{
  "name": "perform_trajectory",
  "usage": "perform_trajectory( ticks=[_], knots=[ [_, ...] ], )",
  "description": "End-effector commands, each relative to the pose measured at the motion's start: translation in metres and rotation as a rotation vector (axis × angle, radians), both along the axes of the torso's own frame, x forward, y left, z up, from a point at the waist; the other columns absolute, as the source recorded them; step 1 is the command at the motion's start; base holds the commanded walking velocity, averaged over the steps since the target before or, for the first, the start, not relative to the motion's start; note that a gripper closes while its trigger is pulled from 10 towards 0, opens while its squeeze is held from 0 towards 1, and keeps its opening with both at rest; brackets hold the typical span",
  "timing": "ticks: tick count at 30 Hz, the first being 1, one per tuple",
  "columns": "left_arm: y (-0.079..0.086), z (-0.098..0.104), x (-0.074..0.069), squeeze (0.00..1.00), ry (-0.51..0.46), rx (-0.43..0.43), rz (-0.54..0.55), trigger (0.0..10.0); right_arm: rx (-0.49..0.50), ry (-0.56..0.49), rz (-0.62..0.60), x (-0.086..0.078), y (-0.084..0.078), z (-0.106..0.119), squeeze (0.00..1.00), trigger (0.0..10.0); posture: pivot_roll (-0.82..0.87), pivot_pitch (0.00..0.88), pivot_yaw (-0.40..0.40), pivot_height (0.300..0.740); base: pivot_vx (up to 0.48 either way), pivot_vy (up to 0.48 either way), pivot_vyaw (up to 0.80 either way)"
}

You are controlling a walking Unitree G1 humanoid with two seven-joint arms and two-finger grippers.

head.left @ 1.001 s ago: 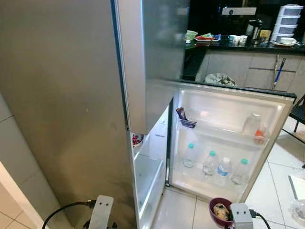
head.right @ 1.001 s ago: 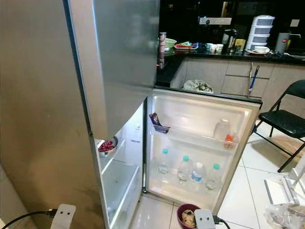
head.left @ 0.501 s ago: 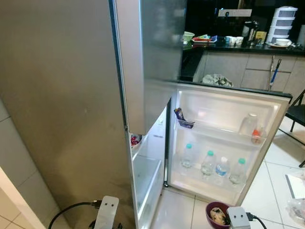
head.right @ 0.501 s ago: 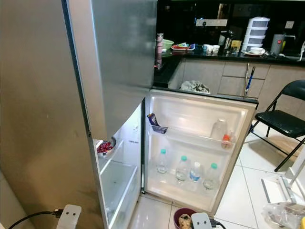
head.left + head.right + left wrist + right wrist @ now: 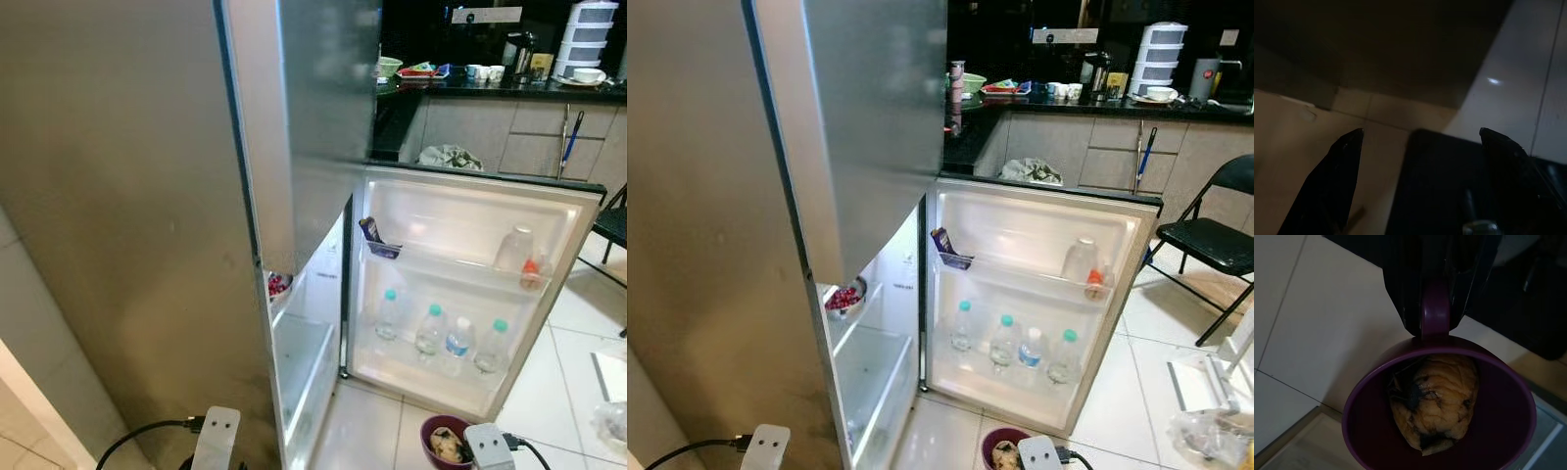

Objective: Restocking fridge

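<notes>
Right gripper [image 5: 1436, 308] pinches handle of purple cup [image 5: 1508, 431], low over floor before open fridge door [image 5: 470, 284]. Muffin [image 5: 1437, 399] sits loose inside. Cup stiff, light; keep level or muffin tips out. Left gripper [image 5: 1420, 142] wide, holds nothing.

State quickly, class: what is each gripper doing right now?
Left gripper: jaws open, holding nothing.
Right gripper: jaws closed on the handle of the purple cup, which has food in it.
</notes>
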State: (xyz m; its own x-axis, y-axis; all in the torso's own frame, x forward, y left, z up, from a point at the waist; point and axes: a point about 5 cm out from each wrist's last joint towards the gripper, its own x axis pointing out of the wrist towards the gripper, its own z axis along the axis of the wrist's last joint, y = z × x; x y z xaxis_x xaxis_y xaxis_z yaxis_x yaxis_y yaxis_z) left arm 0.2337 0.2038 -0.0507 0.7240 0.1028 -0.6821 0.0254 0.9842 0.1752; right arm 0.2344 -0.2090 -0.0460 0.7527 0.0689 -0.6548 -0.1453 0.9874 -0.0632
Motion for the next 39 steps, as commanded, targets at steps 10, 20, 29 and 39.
perform_trajectory(
  ticks=[10, 20, 29, 39],
  knots=[
    [0.006, -0.005, -0.013, 0.00, -0.005, 0.006, 0.059, 10.0, 0.006, -0.007, 0.077, 0.013, 0.016, 0.006, 0.00, 10.0, 0.02, 0.044, -0.149, 0.734, 0.000, 0.000, 0.00],
    [0.027, 0.002, -0.012, 0.00, -0.052, 0.068, 0.037, 10.0, 0.065, -0.008, 0.083, 0.015, 0.038, 0.004, 0.00, 10.0, 0.12, 0.077, -0.152, 0.734, 0.000, 0.000, 0.00],
    [0.028, 0.012, 0.002, 0.00, -0.068, 0.084, -0.024, 10.0, 0.099, -0.002, -0.001, 0.003, 0.045, -0.005, 0.00, 10.0, 0.09, 0.072, -0.041, 0.734, 0.000, 0.000, 0.00],
    [0.020, 0.000, -0.009, 0.00, 0.001, 0.021, 0.012, 10.0, 0.088, 0.001, -0.063, -0.010, 0.030, -0.011, 0.00, 10.0, 0.02, 0.052, -0.006, 0.734, 0.000, 0.000, 0.00]
  ],
)
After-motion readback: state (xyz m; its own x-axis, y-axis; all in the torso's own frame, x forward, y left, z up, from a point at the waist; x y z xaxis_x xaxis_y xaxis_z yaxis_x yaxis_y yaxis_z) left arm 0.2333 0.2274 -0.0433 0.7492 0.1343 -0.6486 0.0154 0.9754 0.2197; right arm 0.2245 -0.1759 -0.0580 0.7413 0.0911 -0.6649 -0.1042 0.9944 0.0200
